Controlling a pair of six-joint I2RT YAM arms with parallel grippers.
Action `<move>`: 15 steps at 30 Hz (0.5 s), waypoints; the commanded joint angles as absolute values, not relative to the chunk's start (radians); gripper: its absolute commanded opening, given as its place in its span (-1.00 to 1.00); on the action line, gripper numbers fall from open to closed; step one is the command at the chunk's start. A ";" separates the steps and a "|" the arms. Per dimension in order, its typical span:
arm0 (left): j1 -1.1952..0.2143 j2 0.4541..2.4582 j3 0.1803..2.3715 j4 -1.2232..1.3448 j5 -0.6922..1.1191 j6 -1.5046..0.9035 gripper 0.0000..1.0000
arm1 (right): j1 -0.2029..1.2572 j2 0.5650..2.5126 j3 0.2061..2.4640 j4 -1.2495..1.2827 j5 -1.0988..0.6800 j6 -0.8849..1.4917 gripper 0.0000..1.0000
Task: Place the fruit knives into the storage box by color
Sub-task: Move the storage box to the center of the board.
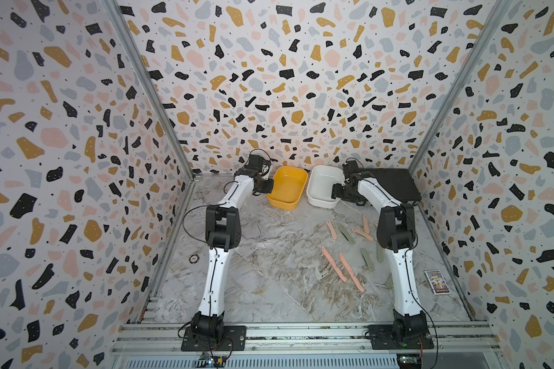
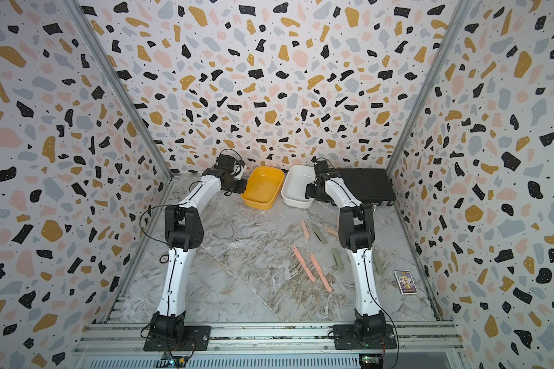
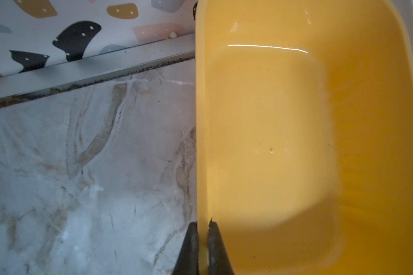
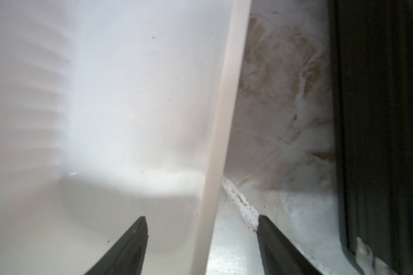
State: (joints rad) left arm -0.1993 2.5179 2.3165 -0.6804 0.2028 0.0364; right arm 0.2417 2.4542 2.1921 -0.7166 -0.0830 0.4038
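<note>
I judge this a preparing step. The left gripper pinches the rim of the glossy yellow plastic storage box, just beside the white plastic storage box. The right gripper straddles the white box's rim with jaws apart, and next should close there. Flat pink and green plastic fruit knives lie before the white box, some hidden behind the right arm.

Top pair high, sharing whole scene; wrists close over yellow box, white box
</note>
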 commanded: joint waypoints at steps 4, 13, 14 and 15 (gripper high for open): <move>-0.167 2.404 2.210 -0.683 0.239 0.024 -0.96 | 0.245 2.383 2.202 -0.721 -0.093 0.411 0.50; -0.131 2.253 1.961 -0.649 0.289 0.030 -1.00 | 0.255 2.399 2.242 -0.736 -0.105 0.420 0.44; -0.128 2.236 1.927 -0.644 0.297 0.033 -1.00 | 0.256 2.401 2.245 -0.738 -0.107 0.419 0.42; -0.125 2.210 1.887 -0.635 0.300 0.039 -1.00 | 0.258 2.401 2.250 -0.740 -0.109 0.419 0.39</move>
State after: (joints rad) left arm -0.1333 2.2822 1.9587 -0.6533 0.2630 0.0338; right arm 0.2466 2.4542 2.2017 -0.7181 -0.1009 0.4114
